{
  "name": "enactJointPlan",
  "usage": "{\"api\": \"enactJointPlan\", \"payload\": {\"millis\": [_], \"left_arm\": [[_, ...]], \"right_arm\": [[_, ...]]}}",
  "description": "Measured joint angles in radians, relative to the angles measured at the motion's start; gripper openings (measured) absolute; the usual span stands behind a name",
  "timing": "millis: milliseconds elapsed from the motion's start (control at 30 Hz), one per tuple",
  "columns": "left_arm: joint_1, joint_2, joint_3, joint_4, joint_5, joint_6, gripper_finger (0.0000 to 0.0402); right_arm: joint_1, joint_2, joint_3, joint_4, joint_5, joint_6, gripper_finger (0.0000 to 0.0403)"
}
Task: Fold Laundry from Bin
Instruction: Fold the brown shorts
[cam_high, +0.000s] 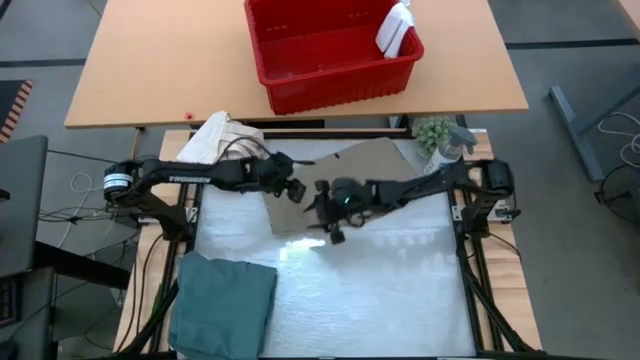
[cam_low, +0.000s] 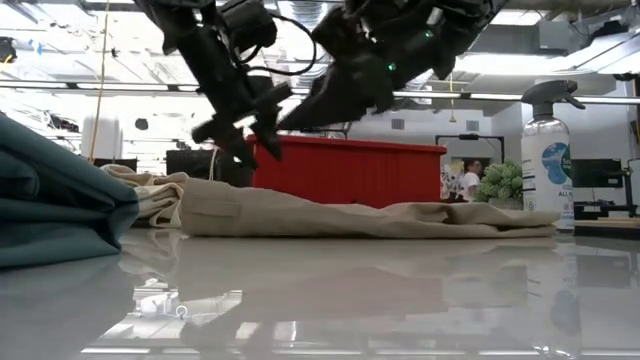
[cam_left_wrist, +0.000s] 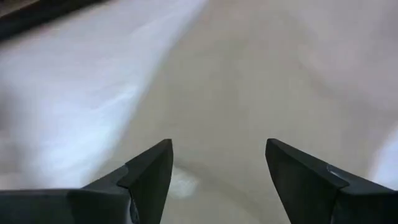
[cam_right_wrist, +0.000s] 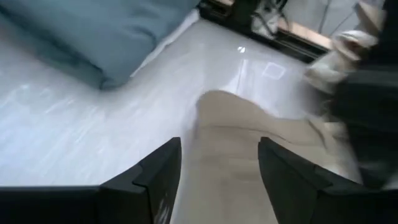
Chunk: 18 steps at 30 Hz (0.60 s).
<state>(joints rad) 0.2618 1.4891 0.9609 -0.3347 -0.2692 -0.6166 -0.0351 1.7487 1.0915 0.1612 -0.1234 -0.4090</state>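
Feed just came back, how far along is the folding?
Done: teal garment lies folded at the table's near-left corner. In hand: khaki trousers are spread out, with the left pincer and right pincer open above them, holding nothing. Left: a white cloth on the bin rim.

One red bin (cam_high: 330, 60) sits on one wooden counter (cam_high: 150, 60), with one white cloth (cam_high: 396, 28) draped at its corner. On the white counter (cam_high: 370, 300) lie one pair of tan trousers (cam_high: 375, 165), one folded teal garment (cam_high: 222, 305) and one cream canvas bundle (cam_high: 220, 138). One spray bottle (cam_low: 548, 150) and one small green plant (cam_high: 433, 131) stand there too. Two arms, each with one hand: left hand (cam_high: 293, 187), right hand (cam_high: 333, 229)
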Motion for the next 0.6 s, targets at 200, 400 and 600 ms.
{"api": "enactJointPlan", "payload": {"millis": [200,400,600], "left_arm": [[0.015,0.003,0.006,-0.191,-0.005,0.104,0.0247],[0.03,-0.043,0.004,-0.209,-0.1,0.279,0.0247],[0.121,-0.044,0.005,-0.117,-0.053,0.399,0.0247]], "right_arm": [[0.05,0.117,0.09,-0.017,0.066,0.104,0.024],[0.079,0.224,0.169,-0.06,0.28,-0.021,0.024],[0.128,0.332,0.319,-0.173,0.422,-0.054,0.0241]]}}
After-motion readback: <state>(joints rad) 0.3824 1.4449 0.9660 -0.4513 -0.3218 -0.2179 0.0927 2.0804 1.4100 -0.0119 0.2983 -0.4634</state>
